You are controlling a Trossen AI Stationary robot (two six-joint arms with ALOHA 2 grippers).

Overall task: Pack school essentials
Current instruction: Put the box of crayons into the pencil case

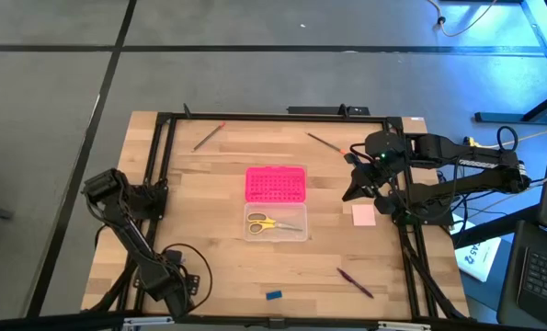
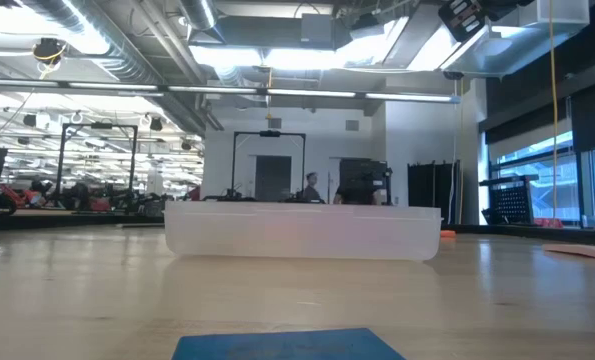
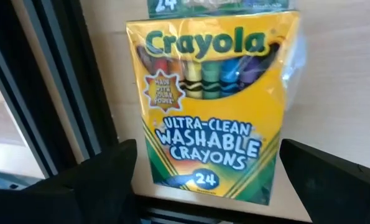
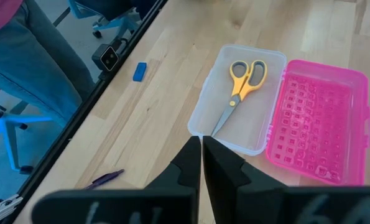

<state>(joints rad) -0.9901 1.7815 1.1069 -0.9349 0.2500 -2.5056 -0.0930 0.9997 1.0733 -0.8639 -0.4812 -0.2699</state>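
Scissors [image 1: 265, 222] already in box [image 1: 301, 232]. Left gripper [image 3: 203, 186], jaws open, straddles crayons [image 3: 212, 99]: next, close. Right gripper [image 4: 201, 163], jaws closed, empty.

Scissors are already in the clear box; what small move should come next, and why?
Probably the left gripper should close on the crayon box: the left wrist view shows the box lying between its spread fingers. The scissors already lie in the clear box, while the right gripper, shut, hangs above the table near the pink pad.
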